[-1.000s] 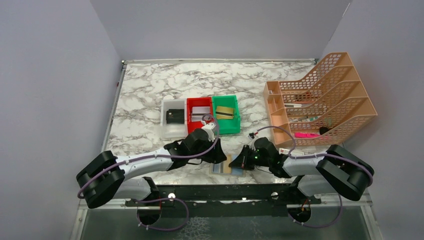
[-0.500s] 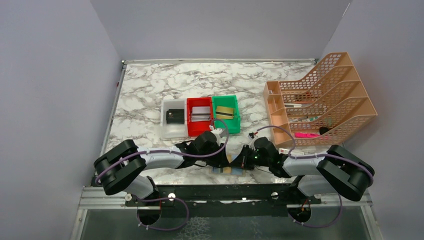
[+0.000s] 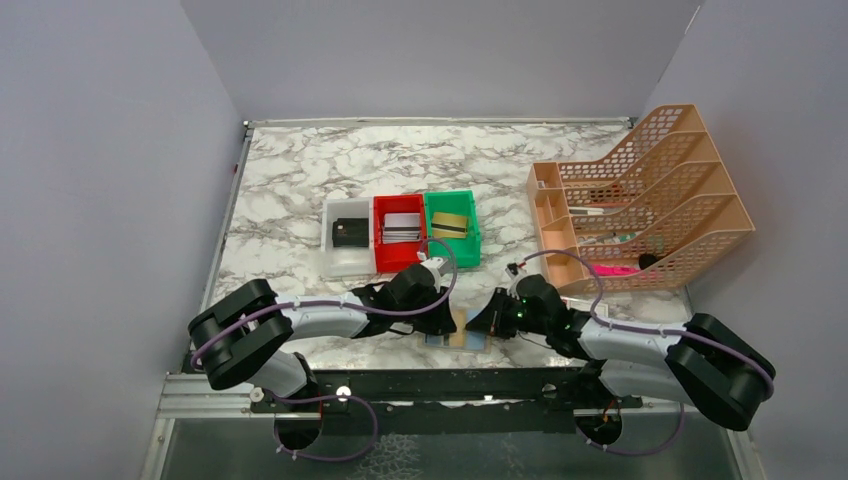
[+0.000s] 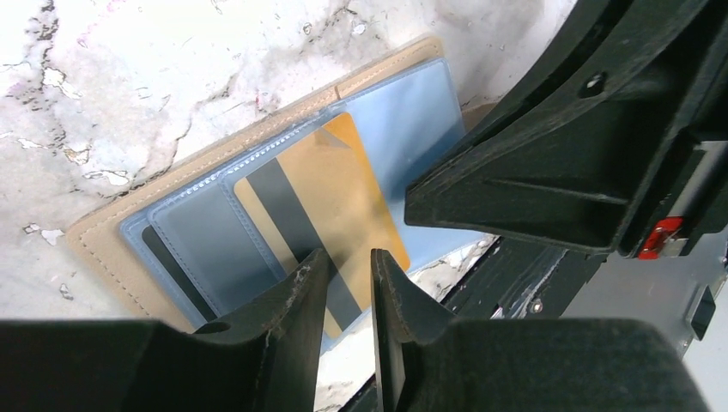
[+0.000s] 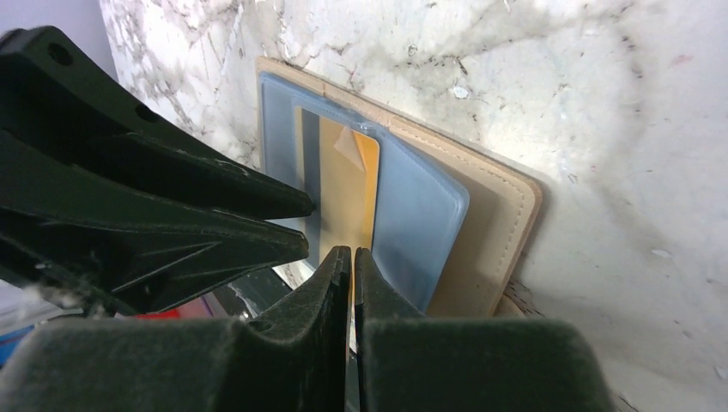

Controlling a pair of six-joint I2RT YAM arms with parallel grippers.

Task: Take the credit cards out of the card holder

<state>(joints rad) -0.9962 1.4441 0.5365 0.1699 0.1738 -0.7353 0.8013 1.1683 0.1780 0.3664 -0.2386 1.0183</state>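
A tan card holder (image 3: 462,341) lies open and flat on the marble table (image 3: 300,180), at the bottom centre of the overhead view. A gold card (image 4: 330,202) with a dark stripe sits partly inside its blue-grey sleeve (image 4: 412,120). The left gripper (image 4: 343,287) hangs over the card's end, jaws a little apart, grasping nothing I can see. The right gripper (image 5: 352,279) faces it, jaws pressed almost together at the card's edge. I cannot tell whether it pinches the card.
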